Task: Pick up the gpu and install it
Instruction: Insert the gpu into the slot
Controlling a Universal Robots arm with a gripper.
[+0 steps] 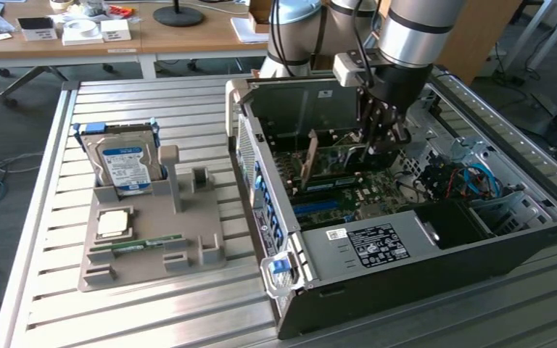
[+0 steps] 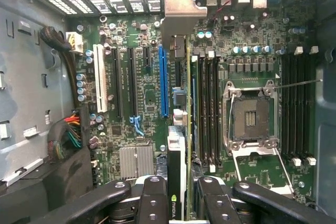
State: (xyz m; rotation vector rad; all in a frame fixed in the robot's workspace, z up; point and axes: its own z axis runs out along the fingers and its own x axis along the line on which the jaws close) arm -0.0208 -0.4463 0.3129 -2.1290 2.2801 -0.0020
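My gripper (image 1: 380,141) reaches down into the open computer case (image 1: 510,246) and is shut on the gpu (image 1: 341,161), which it holds upright above the motherboard. In the wrist view the gpu (image 2: 177,150) shows edge-on between my two fingers (image 2: 152,198), with a green logo near the grip and its silvery end bracket (image 2: 181,9) at the case's rear wall. The card runs alongside the long blue slot (image 2: 164,77), between it and the RAM slots (image 2: 207,108). I cannot tell whether its edge sits in a slot.
A grey holder (image 1: 153,250) on the slatted table at the exterior view's left carries a hard drive (image 1: 125,168), a RAM stick (image 1: 148,244) and a small square chip (image 1: 114,223). Inside the case are the CPU socket (image 2: 251,116), cable bundles (image 2: 71,129) and the power supply (image 1: 376,243).
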